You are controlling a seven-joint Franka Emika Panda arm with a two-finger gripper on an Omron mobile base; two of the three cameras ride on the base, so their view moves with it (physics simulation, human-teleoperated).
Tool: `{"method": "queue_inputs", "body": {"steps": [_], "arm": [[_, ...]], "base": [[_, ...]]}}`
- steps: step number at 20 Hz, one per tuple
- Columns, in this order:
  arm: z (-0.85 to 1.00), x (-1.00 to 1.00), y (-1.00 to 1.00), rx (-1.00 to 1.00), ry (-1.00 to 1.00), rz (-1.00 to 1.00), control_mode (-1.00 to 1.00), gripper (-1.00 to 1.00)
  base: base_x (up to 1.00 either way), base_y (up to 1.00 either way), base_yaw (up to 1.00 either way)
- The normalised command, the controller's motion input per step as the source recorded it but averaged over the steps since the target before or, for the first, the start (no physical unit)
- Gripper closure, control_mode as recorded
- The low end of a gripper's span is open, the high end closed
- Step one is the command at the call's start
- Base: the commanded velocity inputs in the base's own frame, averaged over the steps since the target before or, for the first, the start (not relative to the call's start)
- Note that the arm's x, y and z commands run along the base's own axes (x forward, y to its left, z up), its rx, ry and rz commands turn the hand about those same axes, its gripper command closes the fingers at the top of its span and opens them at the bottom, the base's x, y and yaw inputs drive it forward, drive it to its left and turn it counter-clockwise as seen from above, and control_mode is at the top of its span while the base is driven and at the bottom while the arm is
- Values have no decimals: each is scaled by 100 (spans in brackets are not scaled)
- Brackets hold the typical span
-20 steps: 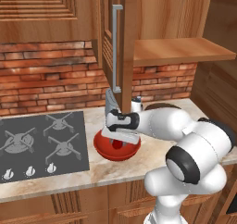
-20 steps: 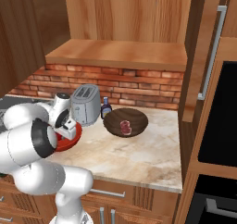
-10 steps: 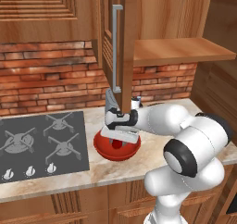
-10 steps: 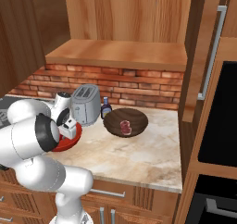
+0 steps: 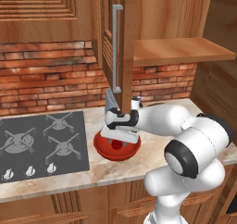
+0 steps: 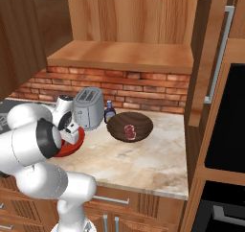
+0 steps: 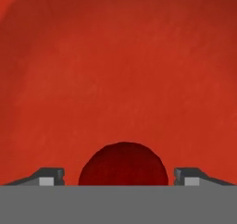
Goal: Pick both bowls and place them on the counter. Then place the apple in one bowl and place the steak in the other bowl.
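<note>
Claw (image 7: 119,177) sits spread wide down in the red bowl (image 5: 117,147), tips clear of the apple (image 7: 123,165) between them, gripping nothing. Bowl's on the counter (image 6: 143,159); steak (image 6: 128,130) lies in the brown bowl (image 6: 130,126).

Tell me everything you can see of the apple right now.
The apple is a small, smooth, dark red ball, darker than the glossy red bowl it lies in, near the bowl's middle. That bowl stands on the counter beside the stovetop. The end effector hangs just above it, fingertips spread apart on either side with visible gaps, not gripping. No stem shows.
</note>
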Motion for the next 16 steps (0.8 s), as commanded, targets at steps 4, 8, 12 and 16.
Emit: {"method": "queue_inputs", "body": {"steps": [4,8,12,16], "arm": [[9,-2,0,0,1,0,-100,-100],[19,-1,0,0,0,0,-100,-100],[29,-12,-8,0,0,0,-100,-100],[34,-30,-22,0,0,0,-100,-100]], "base": [[0,0,0],[0,0,0],[0,0,0],[0,0,0]]}}
